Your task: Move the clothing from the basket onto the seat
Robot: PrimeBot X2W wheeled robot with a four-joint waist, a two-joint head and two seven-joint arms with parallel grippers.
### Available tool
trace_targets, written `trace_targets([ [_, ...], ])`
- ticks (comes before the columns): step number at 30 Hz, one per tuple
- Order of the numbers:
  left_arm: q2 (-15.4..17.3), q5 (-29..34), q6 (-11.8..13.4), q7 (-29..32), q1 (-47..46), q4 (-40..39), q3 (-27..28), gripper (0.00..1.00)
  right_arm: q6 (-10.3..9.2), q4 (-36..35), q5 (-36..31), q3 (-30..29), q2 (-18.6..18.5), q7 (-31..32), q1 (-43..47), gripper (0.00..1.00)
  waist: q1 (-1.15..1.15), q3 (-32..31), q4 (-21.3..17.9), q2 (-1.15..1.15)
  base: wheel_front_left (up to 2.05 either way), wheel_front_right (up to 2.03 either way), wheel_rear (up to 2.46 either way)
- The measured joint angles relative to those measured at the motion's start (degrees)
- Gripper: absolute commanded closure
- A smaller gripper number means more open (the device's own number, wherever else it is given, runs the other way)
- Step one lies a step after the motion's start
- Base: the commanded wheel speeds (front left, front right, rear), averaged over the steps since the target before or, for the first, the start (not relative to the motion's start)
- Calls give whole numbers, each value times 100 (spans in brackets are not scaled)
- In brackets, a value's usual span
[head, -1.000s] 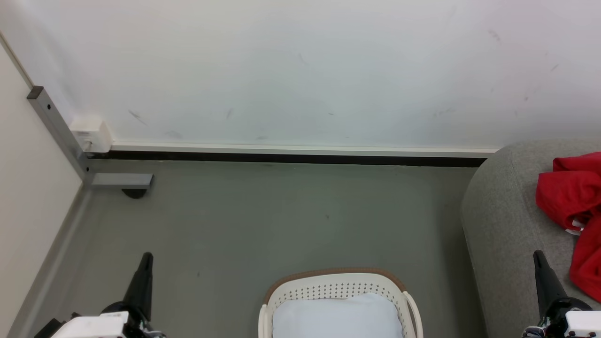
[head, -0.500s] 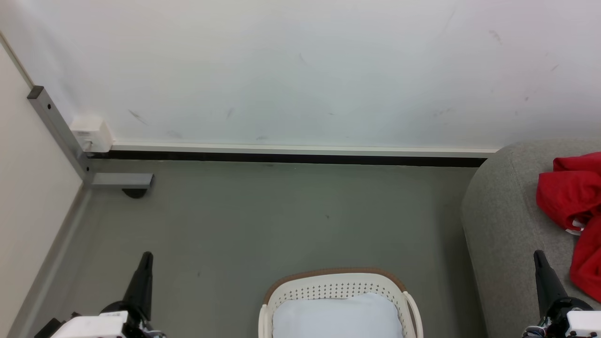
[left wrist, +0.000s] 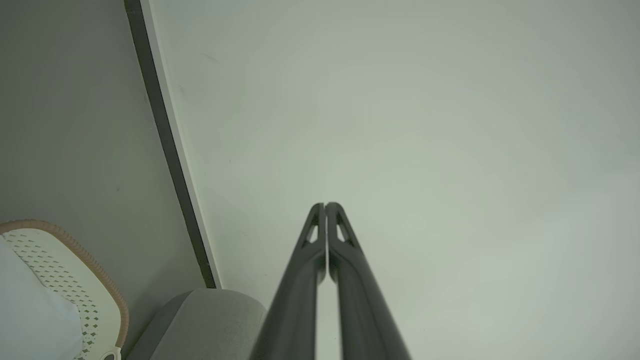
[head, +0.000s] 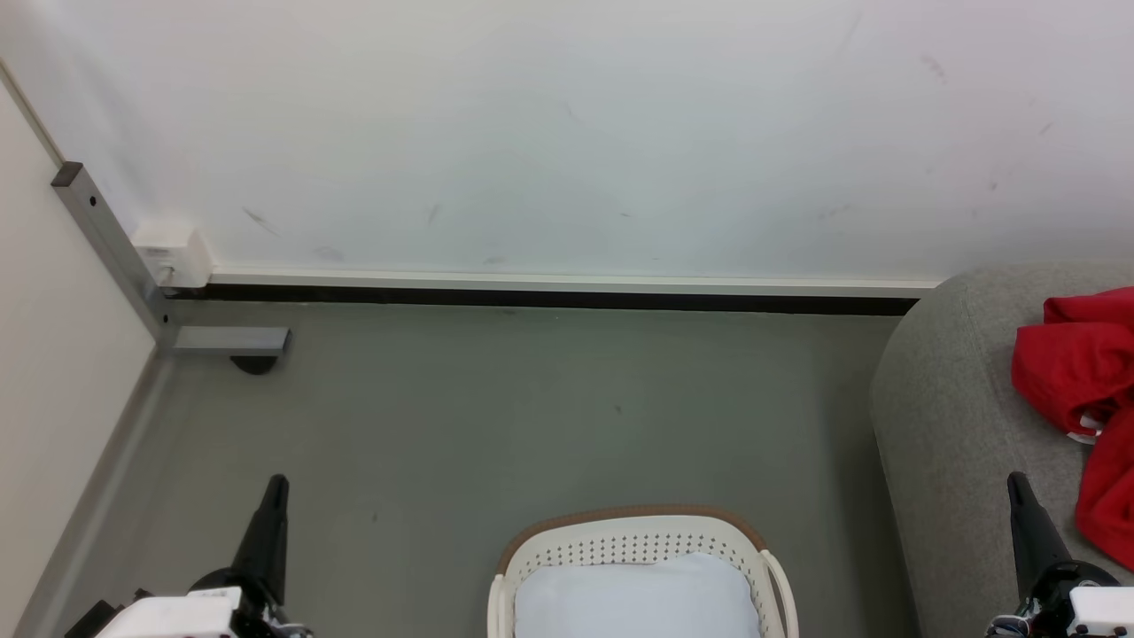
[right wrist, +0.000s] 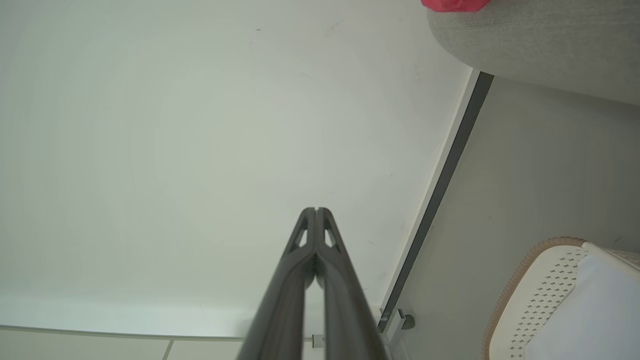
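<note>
Bright red clothing lies bunched on the grey seat at the right edge of the head view; a red scrap of the clothing shows on the seat in the right wrist view. The cream basket with a brown rim stands on the floor at bottom centre, holding a pale blue-white cushion-like thing. My left gripper is shut and empty at the lower left, well left of the basket. My right gripper is shut and empty in front of the seat. Both wrist views show the fingers pressed together, left gripper, right gripper.
A white wall with a dark baseboard runs across the back. A grey metal post with a foot and a white box stand in the left corner. Grey floor lies between wall and basket.
</note>
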Motion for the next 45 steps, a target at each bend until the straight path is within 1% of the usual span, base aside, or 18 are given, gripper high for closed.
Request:
trace_targets([
  [45,0,0,0,0,0,0,0,100,0,0,0,-8,9,2,-1,100,0,0,0,0,0,0,0],
])
